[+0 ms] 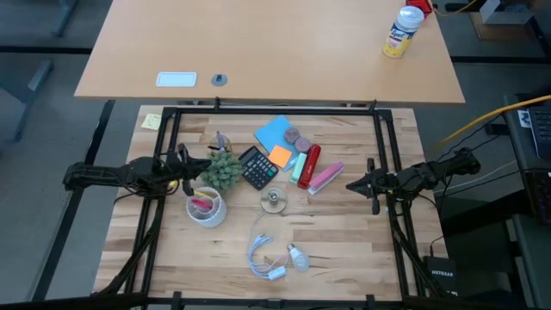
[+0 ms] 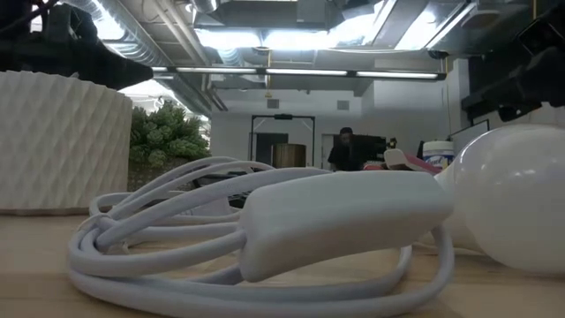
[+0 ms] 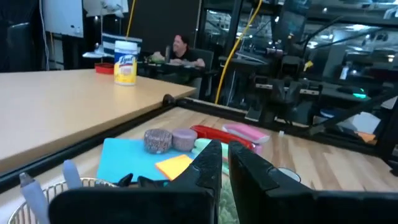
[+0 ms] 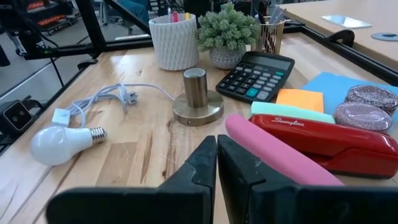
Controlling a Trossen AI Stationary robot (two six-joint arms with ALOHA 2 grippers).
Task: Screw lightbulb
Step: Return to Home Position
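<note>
Lightbulb (image 4: 59,142) lies on its side on the table (image 4: 140,158), just beside the coiled white cable (image 4: 93,99) and apart from the brass lamp base (image 4: 198,99), so it's not socketed. Left gripper (image 3: 225,155) hangs over the plant (image 1: 224,170) and right gripper (image 4: 216,146) by the pink case. Both jaws are together and empty, which looks like a parked pose clear of the work.
</note>
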